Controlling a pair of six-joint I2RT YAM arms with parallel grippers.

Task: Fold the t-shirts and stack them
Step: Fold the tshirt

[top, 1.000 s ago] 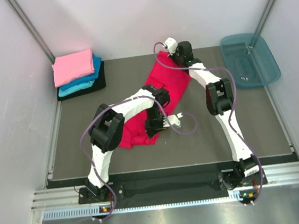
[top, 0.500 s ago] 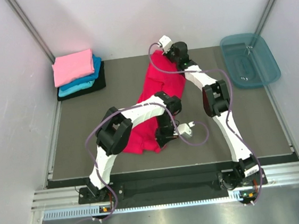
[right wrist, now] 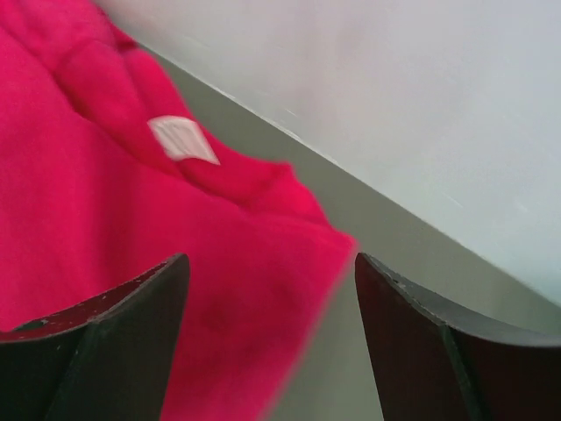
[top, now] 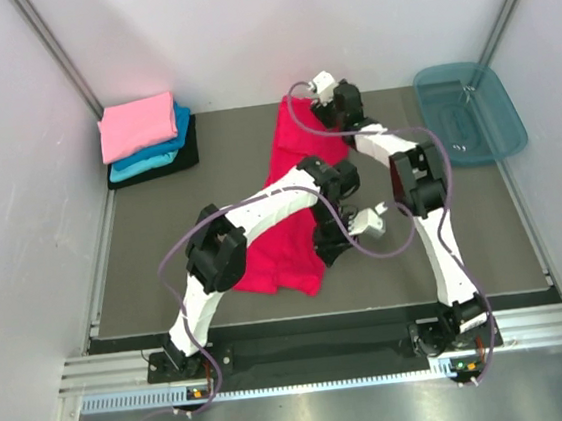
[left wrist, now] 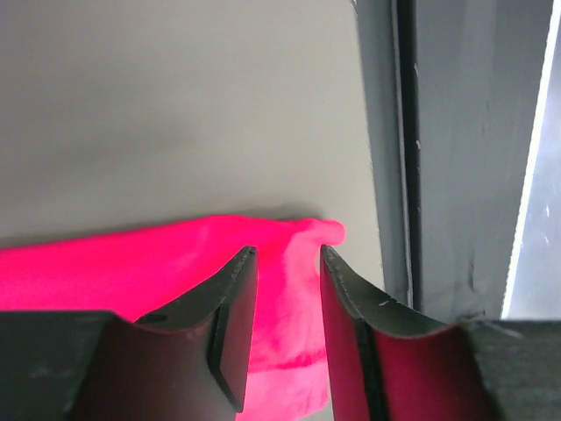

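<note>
- Top external view: the red t-shirt lies across the middle of the table as a long band, running from the far edge near the middle down toward the near edge, a little left of centre.
- At the table's far left corner sits a stack of 4 folded shirts: the pink t-shirt on top, the blue t-shirt under it, then the turquoise t-shirt and the black t-shirt at the bottom.
- A translucent teal tub rests at the far right corner, well apart from all the shirts.
- The left gripper reaches over the near end of the red shirt, at its right edge.
- The right gripper is over the far end of the red shirt, close to the table's far edge.
- Left wrist view: the left gripper's fingers stand a narrow gap apart, with red fabric showing between and beyond them; the cloth fills the gap, yet the pads do not press on it, so nothing is clamped.
- The shirt's rounded corner lies just beside the dark rail at the table's edge.
- Right wrist view: the right gripper has its fingers spread wide over the red shirt, which lies loose under them, holding nothing.
- A small white label shows on the red fabric near the neckline.
</note>
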